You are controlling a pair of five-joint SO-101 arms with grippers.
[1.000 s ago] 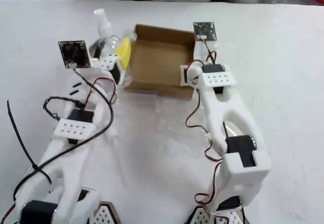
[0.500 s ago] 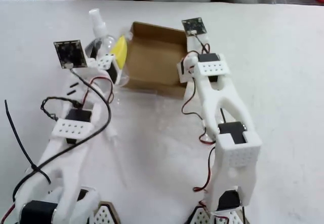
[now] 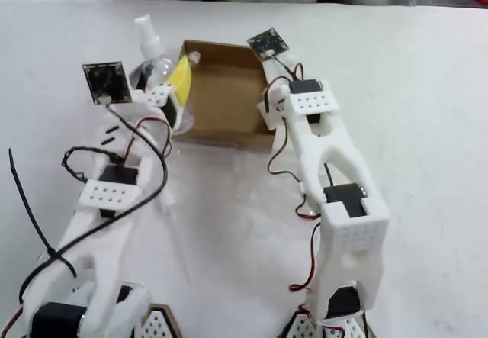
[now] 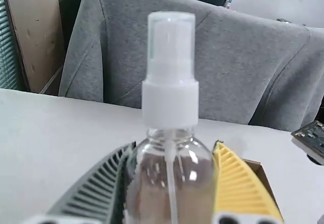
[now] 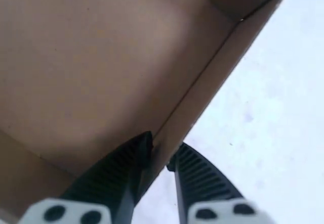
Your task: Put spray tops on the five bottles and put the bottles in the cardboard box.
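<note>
A clear bottle with a white spray top stands upright just left of the cardboard box. My left gripper is shut on the bottle, whose spray top rises between the grey and yellow fingers. The box is open-topped and brown, and its bare floor holds nothing that I can see. My right gripper is at the box's right wall. There my right gripper is shut, its black fingers pinching that wall.
The white table stretches wide to the right of the box. Black and red cables trail along the left arm. A grey chair stands beyond the table's far edge.
The right arm has swung left, dragging the box by its wall up against the left gripper's yellow finger. The left arm and its bottle have barely shifted.
</note>
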